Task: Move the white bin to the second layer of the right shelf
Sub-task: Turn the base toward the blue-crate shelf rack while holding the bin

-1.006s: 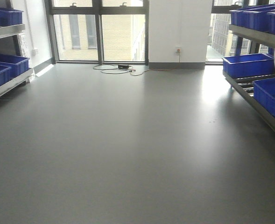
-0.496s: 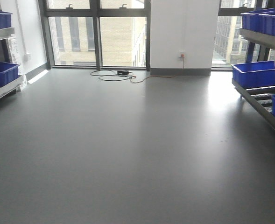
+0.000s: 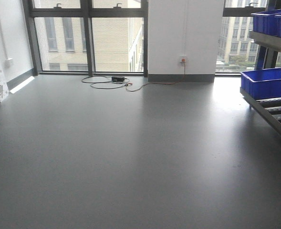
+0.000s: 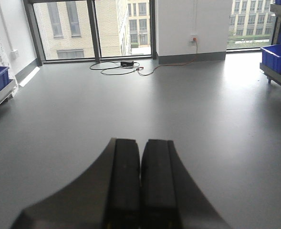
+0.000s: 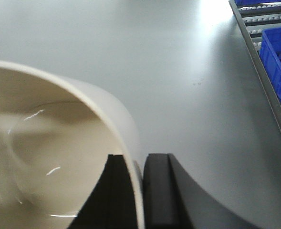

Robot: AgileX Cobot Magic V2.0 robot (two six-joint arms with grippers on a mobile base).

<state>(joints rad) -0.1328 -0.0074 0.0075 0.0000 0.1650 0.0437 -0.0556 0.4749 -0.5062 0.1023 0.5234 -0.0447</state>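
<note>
**Bin in right arm's grip, apart from shelf**

- Right wrist view: the white bin [image 5: 59,143] was seen filling 7 to 10 o'clock, mouth toward the camera and inside glossy.
- Its wall was clamped by the right gripper [image 5: 141,162] at 6 o'clock, with one finger inside the tub and one outside.
- The grey floor [image 5: 178,62] was seen beyond the bin.
- The right shelf [image 5: 266,16] was seen from 1 to 3 o'clock, well apart from the bin. White roller lanes were exposed at 1 o'clock, and a blue crate [image 5: 278,67] was seated on the shelf at 2 o'clock. Which layer this is could not be told.
- Left wrist view: the left gripper [image 4: 141,143] was seen at 6 o'clock. Its jaws were pressed together with nothing between them.
- Front view, far end: a black cable [image 3: 107,82] was seen coiled on the floor at 11 o'clock. A wall socket [image 3: 182,59] was seen on the white pillar at 1 o'clock, flanked by windows [image 3: 114,45].
</note>
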